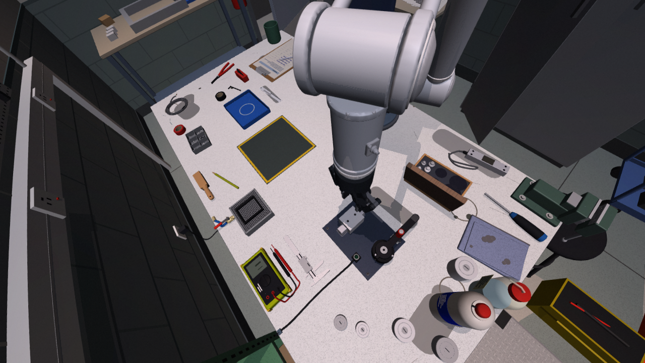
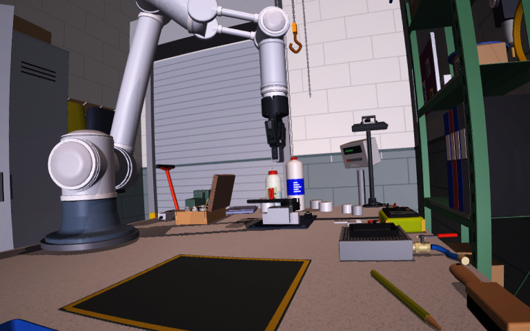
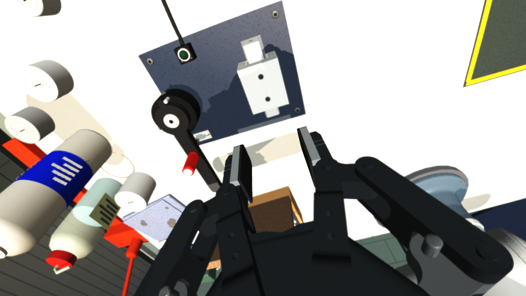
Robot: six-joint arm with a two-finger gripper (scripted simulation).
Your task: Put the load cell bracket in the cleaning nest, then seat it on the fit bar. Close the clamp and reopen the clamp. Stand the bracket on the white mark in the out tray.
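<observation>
The pale grey bracket (image 1: 350, 221) (image 3: 262, 87) (image 2: 279, 215) sits on the fit bar, which pokes out at both its ends, on the dark blue fixture plate (image 1: 363, 239) (image 3: 224, 71). The black clamp lever (image 1: 397, 237) (image 3: 187, 138) with its red knob swings away from the bracket, toward the wooden case. High above the bracket's rear end hangs my gripper (image 1: 364, 204) (image 2: 276, 150) (image 3: 274, 156), open and empty. The grey cleaning nest (image 1: 251, 212) (image 2: 375, 242) stands near the table's front edge. The blue out tray (image 1: 246, 109), with its white ring mark, lies at the far end.
A wooden case (image 1: 436, 180) stands open right of the fixture. Two bottles (image 1: 464, 309) and several small grey weights (image 1: 403, 329) stand near the table's end. A yellow-edged black mat (image 1: 275, 149), a multimeter (image 1: 264, 278), a pencil (image 1: 225, 180) and a brush (image 1: 203, 184) lie around the nest.
</observation>
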